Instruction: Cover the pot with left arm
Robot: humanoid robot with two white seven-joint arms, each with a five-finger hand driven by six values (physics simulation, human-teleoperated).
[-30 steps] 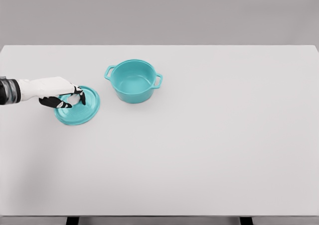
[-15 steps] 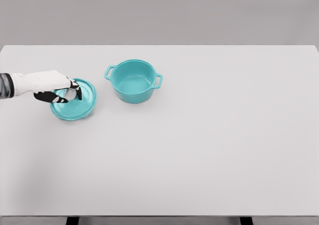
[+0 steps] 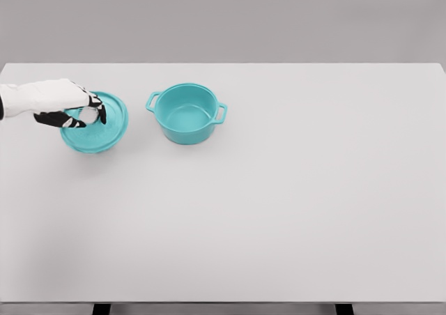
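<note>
Head view, single moment, itemised as we find it. Item one: our left hand [image 3: 73,110], white with dark fingers, entering from the left edge; its fingers are curled over the centre of the lid and closed on what looks like a small pale knob, though the knob itself is mostly hidden under them. Item two: the lid [image 3: 95,122], teal, round, directly under and around the hand, its right rim showing beyond the fingertips; whether it rests on the table or is raised slightly off it we cannot tell from this angle. Item three: the pot [image 3: 187,113], teal, two side handles, open and empty, upright, to the right of the hand and clear of the lid with a strip of bare table between them. Item four: the white table [image 3: 293,203] bearing all of it. Our right hand does not show. Handling notes, offered as judgement: the lid reads as rigid and smooth, probably of some weight for its size, so it should keep its shape but could tilt or swing if pinched off-centre. The central knob is the proper hold; a grip on the thin rim would be slippery. Step in hand: lid secured, carry to the right toward the pot not yet done.
</note>
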